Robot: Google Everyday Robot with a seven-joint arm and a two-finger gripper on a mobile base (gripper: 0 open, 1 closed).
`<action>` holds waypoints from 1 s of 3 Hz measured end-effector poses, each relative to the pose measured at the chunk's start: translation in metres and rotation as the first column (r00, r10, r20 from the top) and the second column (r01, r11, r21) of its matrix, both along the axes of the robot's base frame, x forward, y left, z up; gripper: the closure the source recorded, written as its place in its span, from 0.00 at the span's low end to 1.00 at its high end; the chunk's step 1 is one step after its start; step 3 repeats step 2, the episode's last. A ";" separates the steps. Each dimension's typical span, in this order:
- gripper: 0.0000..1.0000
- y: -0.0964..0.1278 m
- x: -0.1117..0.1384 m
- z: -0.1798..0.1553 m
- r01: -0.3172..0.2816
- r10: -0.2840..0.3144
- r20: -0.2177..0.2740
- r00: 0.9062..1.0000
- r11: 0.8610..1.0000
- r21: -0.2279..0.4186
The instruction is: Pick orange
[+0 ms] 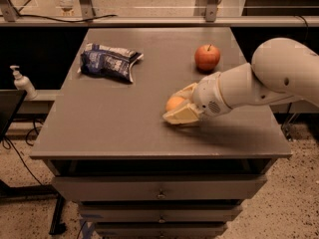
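Note:
The orange [174,103] is small, round and pale orange, and it rests on the grey table [114,128] right of centre. My gripper [171,107] reaches in from the right on a white arm [259,83]. Its two cream fingers [182,116] lie on either side of the orange and are closing on it, one behind and one in front. Only the left part of the orange shows between them. A red apple [207,57] with a stem stands behind the gripper, apart from it.
A dark blue snack bag [108,61] lies at the table's back left. A soap dispenser bottle [22,82] stands on a ledge left of the table. Drawers [159,190] sit below the front edge.

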State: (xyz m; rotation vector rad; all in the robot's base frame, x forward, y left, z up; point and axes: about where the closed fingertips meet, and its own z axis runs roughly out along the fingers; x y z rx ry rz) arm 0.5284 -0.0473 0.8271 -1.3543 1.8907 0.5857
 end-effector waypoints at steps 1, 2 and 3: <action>0.88 -0.006 0.013 0.028 0.014 -0.014 0.023 1.000 1.000 0.013; 1.00 -0.017 0.030 0.081 0.034 -0.036 0.058 0.998 0.998 0.043; 1.00 -0.017 0.030 0.081 0.034 -0.036 0.058 0.998 0.998 0.043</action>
